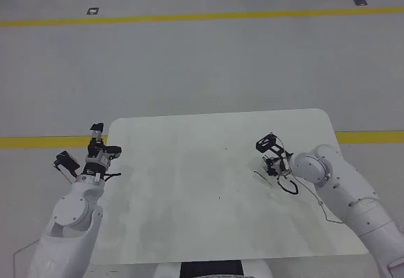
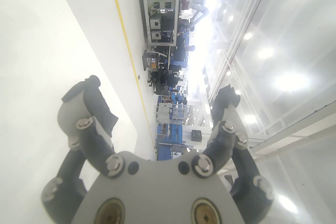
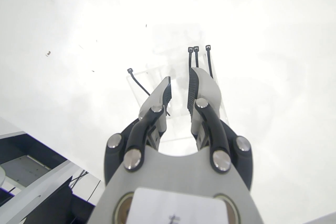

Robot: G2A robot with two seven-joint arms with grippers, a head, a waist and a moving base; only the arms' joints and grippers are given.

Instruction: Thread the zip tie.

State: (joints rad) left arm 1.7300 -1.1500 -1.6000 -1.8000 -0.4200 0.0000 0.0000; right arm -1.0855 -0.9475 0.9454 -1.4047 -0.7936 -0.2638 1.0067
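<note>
Here my right tool (image 3: pixel 180 75) hung slightly parted over the zip ties (image 3: pixel 195 49), apparently to pick one; left tool (image 2: pixel 160 88) released.

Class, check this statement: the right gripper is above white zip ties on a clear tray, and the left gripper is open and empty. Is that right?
The zip ties are black, not white, as the right wrist view shows. The right gripper is above them on the clear tray, and the left gripper is open and empty.

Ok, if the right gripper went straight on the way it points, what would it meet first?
Probably the black zip ties on the clear holder, just past the right gripper; depth is unclear.
</note>
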